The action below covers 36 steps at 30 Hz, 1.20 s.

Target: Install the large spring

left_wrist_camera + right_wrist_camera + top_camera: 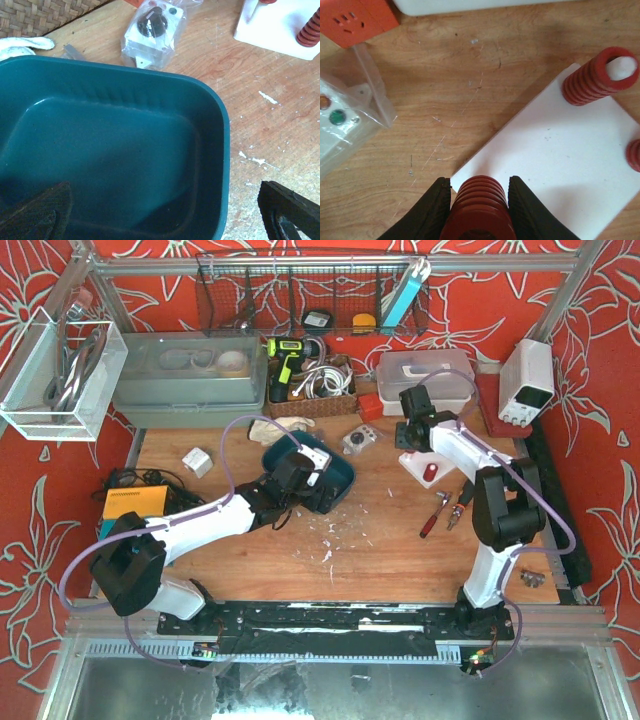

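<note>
Right gripper (479, 200) clamped on large red coil spring (480, 220), at near corner of flat white base plate (555, 165). Second red spring (592, 80) seated on plate's peg. Left gripper (162, 212) spread apart, empty, over teal plastic tub (220, 115).

No text, label, brand, number or sign is legible in any of the three views.
</note>
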Each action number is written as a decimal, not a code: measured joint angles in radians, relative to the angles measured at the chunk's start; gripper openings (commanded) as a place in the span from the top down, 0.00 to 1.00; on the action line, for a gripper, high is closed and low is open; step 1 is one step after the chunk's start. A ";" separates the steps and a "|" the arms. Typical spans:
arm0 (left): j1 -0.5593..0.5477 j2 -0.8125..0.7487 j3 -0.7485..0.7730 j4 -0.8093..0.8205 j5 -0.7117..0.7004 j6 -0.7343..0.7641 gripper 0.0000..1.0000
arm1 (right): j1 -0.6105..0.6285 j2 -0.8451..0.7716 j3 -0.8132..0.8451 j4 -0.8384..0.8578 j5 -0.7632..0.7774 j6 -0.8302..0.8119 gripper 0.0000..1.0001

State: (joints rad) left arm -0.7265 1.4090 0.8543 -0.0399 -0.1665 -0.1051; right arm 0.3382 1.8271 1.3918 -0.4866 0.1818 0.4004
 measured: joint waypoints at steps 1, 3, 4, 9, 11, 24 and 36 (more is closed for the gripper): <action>0.000 0.000 0.000 -0.003 -0.001 0.000 0.00 | 0.000 0.011 0.000 0.003 -0.007 -0.002 0.94; 0.000 0.000 0.000 -0.006 -0.003 -0.001 0.00 | -0.005 0.039 0.000 0.010 -0.012 -0.002 0.89; 0.000 0.000 0.000 -0.007 -0.005 -0.002 0.00 | -0.007 0.055 0.000 0.011 -0.017 -0.002 0.83; 0.000 0.000 0.000 -0.014 -0.008 -0.008 0.00 | -0.009 0.075 -0.004 0.016 -0.026 -0.002 0.45; 0.000 0.000 0.000 -0.018 -0.009 -0.010 0.00 | -0.010 0.071 -0.004 0.021 -0.031 -0.005 0.37; 0.000 -0.071 0.063 -0.041 -0.051 -0.076 0.00 | -0.013 -0.365 -0.111 -0.061 -0.044 -0.069 0.01; 0.000 -0.384 -0.060 0.160 -0.211 -0.101 0.00 | -0.013 -1.178 -0.753 0.161 0.040 -0.130 0.01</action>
State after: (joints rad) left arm -0.7265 1.0248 0.7948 0.1204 -0.3775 -0.2066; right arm 0.3248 0.6491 0.6388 -0.3260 0.2222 0.2703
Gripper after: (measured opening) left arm 0.998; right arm 0.989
